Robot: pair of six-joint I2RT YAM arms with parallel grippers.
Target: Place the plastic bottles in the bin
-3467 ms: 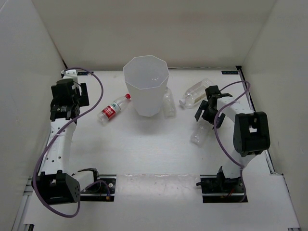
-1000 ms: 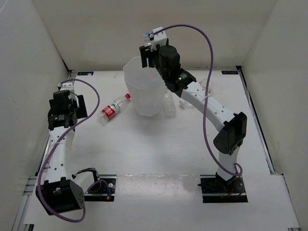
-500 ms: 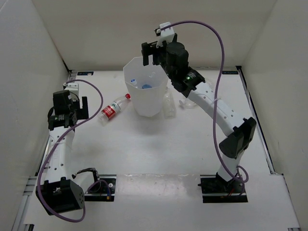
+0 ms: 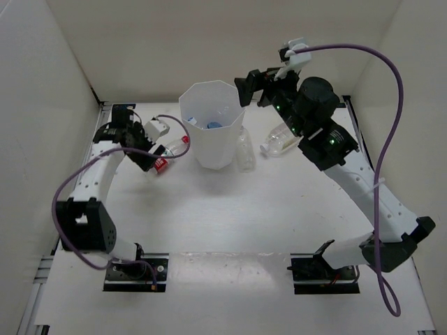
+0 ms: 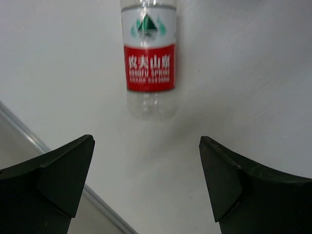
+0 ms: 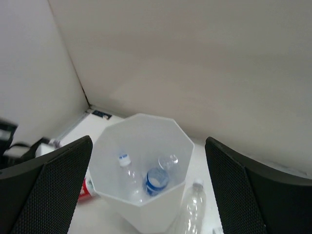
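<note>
The white faceted bin [image 4: 211,151] stands at the back middle. A blue-labelled bottle [image 4: 212,125] lies inside it. In the right wrist view the bin [image 6: 146,214] holds the blue-labelled bottle [image 6: 156,181] and one clear bottle [image 6: 127,170]. The red-labelled bottle [image 4: 163,156] lies left of the bin. My left gripper [image 4: 145,152] is open just behind its base, which shows in the left wrist view [image 5: 148,63] ahead of the open gripper [image 5: 146,168]. My right gripper [image 4: 246,85] is open and empty, high above the bin's right side [image 6: 146,146].
A plain clear bottle [image 4: 244,150] lies against the bin's right side and shows in the right wrist view [image 6: 191,209]. A larger white-capped bottle [image 4: 281,141] lies further right. White walls enclose the table on three sides.
My right gripper let a bottle fall into the bin, then drew back to the right, open. My left arm swung in to the red-labelled bottle.
</note>
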